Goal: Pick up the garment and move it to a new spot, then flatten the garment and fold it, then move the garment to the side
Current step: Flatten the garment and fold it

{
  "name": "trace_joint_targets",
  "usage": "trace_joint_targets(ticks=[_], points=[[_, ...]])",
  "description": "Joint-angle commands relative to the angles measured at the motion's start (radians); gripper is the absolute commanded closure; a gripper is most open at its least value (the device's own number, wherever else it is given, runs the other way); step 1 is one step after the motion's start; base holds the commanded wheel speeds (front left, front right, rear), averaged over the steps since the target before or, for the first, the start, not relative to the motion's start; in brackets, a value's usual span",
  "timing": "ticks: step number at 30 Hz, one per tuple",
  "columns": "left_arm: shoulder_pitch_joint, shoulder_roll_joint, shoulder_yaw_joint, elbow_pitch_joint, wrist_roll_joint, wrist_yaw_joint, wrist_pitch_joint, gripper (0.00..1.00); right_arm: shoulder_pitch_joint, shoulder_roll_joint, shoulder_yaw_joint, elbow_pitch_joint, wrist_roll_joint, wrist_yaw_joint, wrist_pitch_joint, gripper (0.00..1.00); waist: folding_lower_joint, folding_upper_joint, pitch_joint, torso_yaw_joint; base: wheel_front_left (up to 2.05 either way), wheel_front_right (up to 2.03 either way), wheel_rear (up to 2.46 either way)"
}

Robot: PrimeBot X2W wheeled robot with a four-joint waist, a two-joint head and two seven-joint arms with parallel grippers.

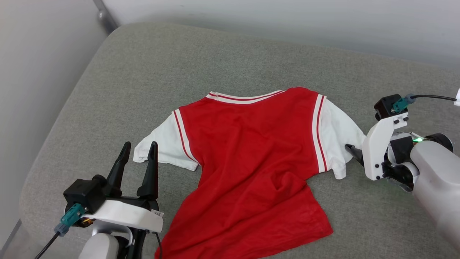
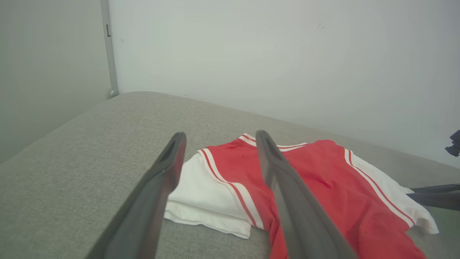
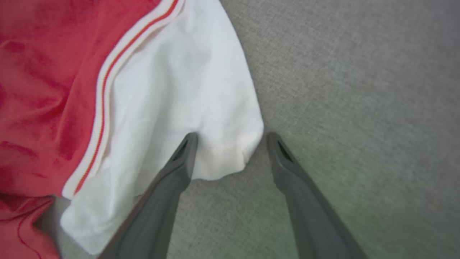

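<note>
**Left tool** point(image 1: 140, 144): fingers apart, nothing between them. The fingertips stand just short of the left-hand sleeve point(image 1: 161, 144) of the shirt point(image 1: 251, 151). In the left wrist view the white sleeve lies ahead of the tips, partly in the gap between the fingers, and the red body runs beyond the right finger. Contact with the fabric cannot be confirmed.

**Right tool** point(image 3: 233, 136): fingers apart, not clamped. The tips straddle the cuff corner of the right-hand sleeve point(image 3: 187, 90). The left finger point(image 3: 172, 172) lies over white fabric; the right finger point(image 3: 294, 172) lies over bare cushion point(image 1: 107, 90). Whether either finger presses on the fabric cannot be told.

**Shirt**: spread on the grey cushion between the two tools, one sleeve toward each. The collar lies ahead of the left tool's fingertips, on the far side. The lower hem lies back beside that tool's wrist, to its right. The red body shows creases; red-and-white stripes border each sleeve seam and the collar.

**Wall** point(image 2: 251, 54): pale, rising beyond the cushion's far edge, ahead of the left tool.
</note>
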Motion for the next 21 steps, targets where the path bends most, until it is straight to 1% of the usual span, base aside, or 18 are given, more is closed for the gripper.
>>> trace_joint_targets(ticks=[1,4,6,7,8,9,14,16,21], points=[[-0.012,-0.004,-0.003,0.006,0.005,-0.004,-0.002,0.00,-0.010,0.007,0.009,0.007,0.009,-0.001,0.006,0.00,-0.0001,-0.0001,0.009,0.010,0.00,0.00,0.00],[-0.017,-0.012,-0.002,0.022,0.007,-0.009,-0.002,0.00,-0.001,0.009,0.045,0.018,0.010,-0.001,0.018,0.00,-0.0001,-0.0001,0.018,0.020,0.00,0.00,0.00],[-0.022,-0.020,0.003,0.026,0.006,-0.012,-0.002,0.00,0.003,0.006,0.066,0.029,0.010,-0.001,0.008,0.18,-0.0001,-0.0001,0.023,0.022,0.00,0.00,0.00],[-0.024,-0.022,0.000,0.030,0.009,-0.013,-0.002,0.00,0.013,0.005,0.079,0.036,0.012,-0.001,0.016,0.56,-0.0001,-0.0001,0.026,0.025,0.00,0.00,0.00],[-0.025,-0.023,-0.002,0.033,0.009,-0.013,-0.002,0.00,0.021,0.006,0.088,0.035,0.022,-0.001,0.020,0.76,-0.0001,-0.0001,0.027,0.027,0.00,0.00,0.00],[-0.026,-0.023,-0.004,0.036,0.010,-0.014,-0.002,0.00,0.023,0.003,0.093,0.037,0.026,-0.001,0.008,1.00,-0.0001,-0.0001,0.029,0.028,0.00,0.00,0.00],[-0.040,-0.021,0.002,0.039,0.009,-0.015,-0.002,0.00,0.009,-0.021,0.127,0.067,0.030,-0.002,-0.005,1.00,-0.0001,-0.0001,0.041,0.025,0.00,0.00,0.00],[-0.044,-0.022,0.010,0.034,0.010,-0.016,-0.002,0.00,-0.003,-0.027,0.125,0.074,0.044,-0.003,-0.021,1.00,-0.0001,-0.0001,0.043,0.017,0.00,0.00,0.00],[-0.043,-0.006,0.033,0.022,0.016,-0.016,-0.002,0.00,-0.029,-0.059,0.138,0.057,0.070,-0.005,-0.044,1.00,-0.0001,-0.0001,0.032,-0.013,0.00,0.00,0.00]])
